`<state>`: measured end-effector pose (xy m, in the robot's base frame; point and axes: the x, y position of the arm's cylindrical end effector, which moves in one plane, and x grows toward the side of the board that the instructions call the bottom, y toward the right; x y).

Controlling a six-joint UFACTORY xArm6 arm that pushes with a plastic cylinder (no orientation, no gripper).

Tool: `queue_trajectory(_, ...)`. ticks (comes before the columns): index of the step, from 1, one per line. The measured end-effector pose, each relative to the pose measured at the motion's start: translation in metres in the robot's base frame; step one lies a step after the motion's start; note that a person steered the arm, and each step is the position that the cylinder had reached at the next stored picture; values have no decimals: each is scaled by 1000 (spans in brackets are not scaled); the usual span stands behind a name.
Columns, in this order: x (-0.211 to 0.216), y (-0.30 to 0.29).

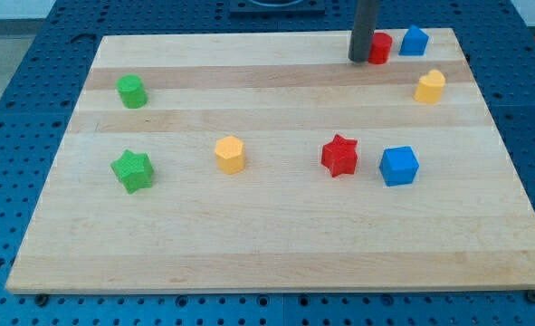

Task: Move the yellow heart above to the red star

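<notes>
The red star point(340, 155) lies on the wooden board right of centre. The yellow heart point(429, 87) lies at the view's upper right, well above and to the right of the star. My tip point(360, 59) rests near the board's top edge, touching the left side of a red block point(381, 47). The tip is left of and above the yellow heart, apart from it.
A blue block point(415, 41) sits right of the red block at the top. A blue cube point(398, 166) lies just right of the red star. A yellow hexagon block point(230, 154) is at centre. A green block point(132, 91) and a green star point(133, 170) are at left.
</notes>
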<state>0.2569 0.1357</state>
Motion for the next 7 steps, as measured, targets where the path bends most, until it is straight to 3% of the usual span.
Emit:
queue_trajectory(2, -17, 32)
queue_trajectory(4, 45, 27)
queue_trajectory(7, 21, 107)
